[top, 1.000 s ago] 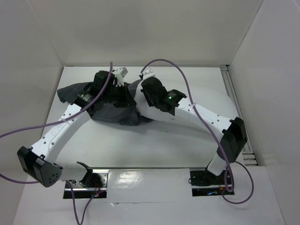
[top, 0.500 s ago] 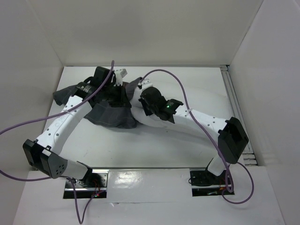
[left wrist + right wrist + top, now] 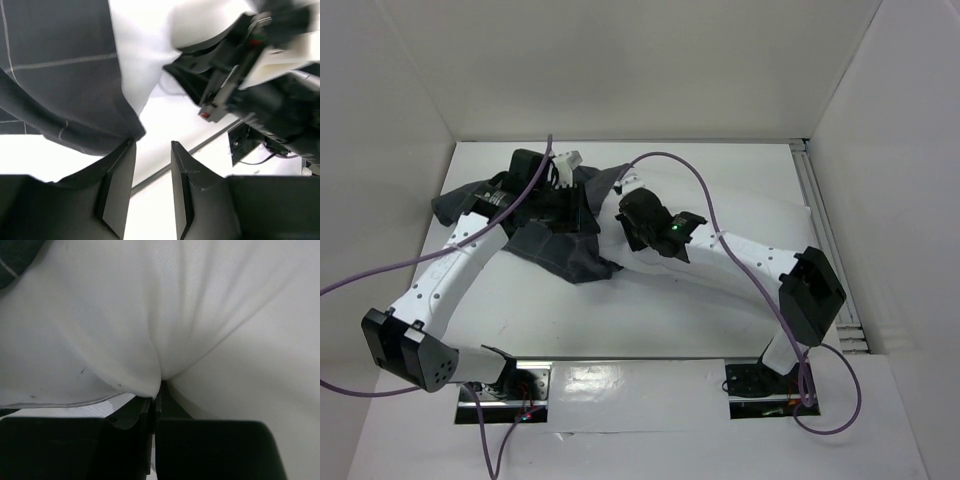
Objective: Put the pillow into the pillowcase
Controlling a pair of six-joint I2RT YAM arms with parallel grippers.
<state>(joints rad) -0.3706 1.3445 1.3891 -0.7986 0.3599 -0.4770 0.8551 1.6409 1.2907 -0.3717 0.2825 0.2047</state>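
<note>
The pillowcase [image 3: 560,250], dark grey with a thin pale grid, lies limp and creased at the far left of the counter [image 3: 650,310]. The puffy white pillow [image 3: 175,315] touches its right side. The left arm reaches over the cloth, left fingers [image 3: 120,180] apart and gripping nothing. The right arm stretches leftward, right fingers [image 3: 135,415] clamped on a pillow fold.

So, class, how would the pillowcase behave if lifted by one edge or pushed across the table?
Probably floppy: the pillowcase lies wrinkled and folded, so it should hang limp. Likely light, since its thin cloth drapes loosely in the left wrist view. Pushed, it would probably bunch up rather than slide whole.
</note>
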